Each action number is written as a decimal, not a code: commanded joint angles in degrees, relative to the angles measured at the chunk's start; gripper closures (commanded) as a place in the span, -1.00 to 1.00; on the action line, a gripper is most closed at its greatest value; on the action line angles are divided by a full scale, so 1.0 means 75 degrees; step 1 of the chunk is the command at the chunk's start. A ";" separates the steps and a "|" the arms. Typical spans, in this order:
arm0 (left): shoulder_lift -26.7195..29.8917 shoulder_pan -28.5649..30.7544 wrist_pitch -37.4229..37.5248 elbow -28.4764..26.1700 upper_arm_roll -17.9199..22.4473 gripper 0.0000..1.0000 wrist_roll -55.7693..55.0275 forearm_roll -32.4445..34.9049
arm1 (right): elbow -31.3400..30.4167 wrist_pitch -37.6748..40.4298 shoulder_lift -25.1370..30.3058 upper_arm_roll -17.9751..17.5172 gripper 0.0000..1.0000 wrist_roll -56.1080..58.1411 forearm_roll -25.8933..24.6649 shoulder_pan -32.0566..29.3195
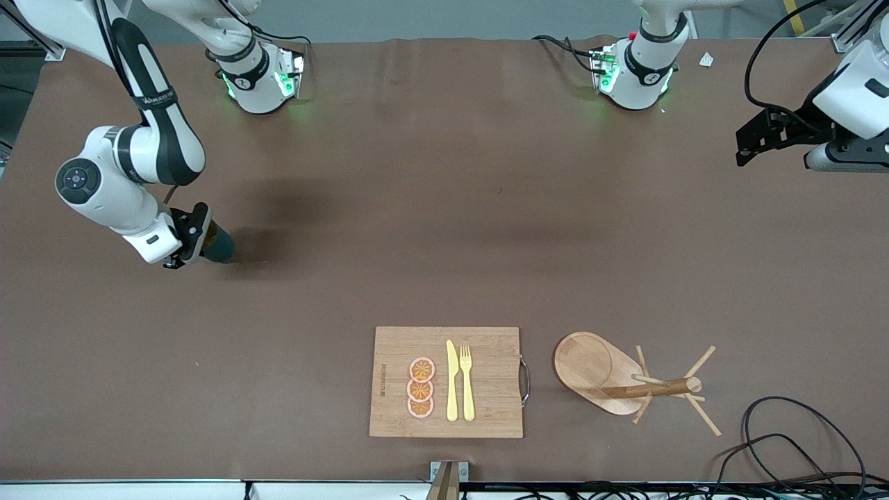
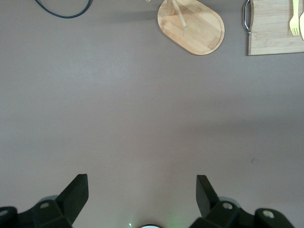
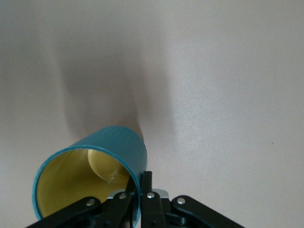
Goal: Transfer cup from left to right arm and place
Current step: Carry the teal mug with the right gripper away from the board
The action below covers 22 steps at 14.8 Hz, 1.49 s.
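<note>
The cup (image 1: 218, 244) is dark teal with a yellow inside. It is held roughly upright, low over the table at the right arm's end. My right gripper (image 1: 189, 239) is shut on the cup's rim, one finger inside and one outside. The right wrist view shows the cup (image 3: 118, 142) open toward the camera, with the right gripper (image 3: 139, 184) pinching its wall. The handle is hidden. I cannot tell if the cup touches the table. My left gripper (image 1: 755, 141) is open and empty, up over the left arm's end of the table. It also shows in the left wrist view (image 2: 141, 189).
A wooden board (image 1: 486, 410) with a yellow knife (image 1: 452, 380), a fork (image 1: 467, 382) and orange slices (image 1: 421, 387) lies near the front edge. A wooden mug tree (image 1: 601, 371) stands beside it. Black cables (image 1: 785, 444) lie at the front corner.
</note>
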State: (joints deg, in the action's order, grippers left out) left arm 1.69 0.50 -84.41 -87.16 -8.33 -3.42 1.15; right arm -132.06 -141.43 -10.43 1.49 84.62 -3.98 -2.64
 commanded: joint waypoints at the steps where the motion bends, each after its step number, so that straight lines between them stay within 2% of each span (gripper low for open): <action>1: -0.0015 0.0027 -0.0007 0.0055 -0.0026 -1.00 -0.0013 -0.0059 | 0.0111 -0.0115 -0.0039 -0.0105 0.99 0.0260 -0.0569 -0.0104; 13: -0.0015 0.0027 -0.0007 0.0067 -0.0026 -1.00 -0.0001 -0.0047 | 0.0112 -0.0502 -0.0473 -0.0163 0.97 0.0389 -0.0477 -0.0550; 14: -0.0015 0.0038 -0.0007 0.0067 -0.0026 -1.00 -0.0001 -0.0047 | 0.0112 -0.0491 -0.0473 -0.0175 0.83 0.0366 -0.0419 -0.0561; 17: -0.0015 0.0038 -0.0007 0.0067 -0.0026 -1.00 -0.0001 -0.0036 | 0.0112 -0.0502 -0.0496 -0.0175 -0.21 0.0517 0.0237 -0.0585; 18: -0.0015 0.0027 -0.0007 0.0067 -0.0026 -1.00 -0.0013 -0.0036 | 0.0112 -0.0502 -0.0496 -0.0198 -0.99 0.0750 0.0249 -0.0573; 20: -0.0015 0.0027 -0.0007 0.0067 -0.0026 -1.00 -0.0001 -0.0036 | 0.0112 -0.0491 -0.0473 -0.0222 -1.00 0.0869 0.0599 -0.0550; 22: -0.0015 0.0050 -0.0007 0.0067 -0.0026 -1.00 -0.0001 -0.0036 | 0.0158 -0.0491 -0.0449 -0.0222 -1.00 0.0893 0.0648 -0.0561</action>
State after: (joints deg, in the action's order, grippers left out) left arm 1.69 0.53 -84.41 -87.16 -8.33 -3.42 1.15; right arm -131.12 -144.73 -13.98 0.92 89.36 -0.62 -5.53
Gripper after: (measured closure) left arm 0.000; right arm 0.396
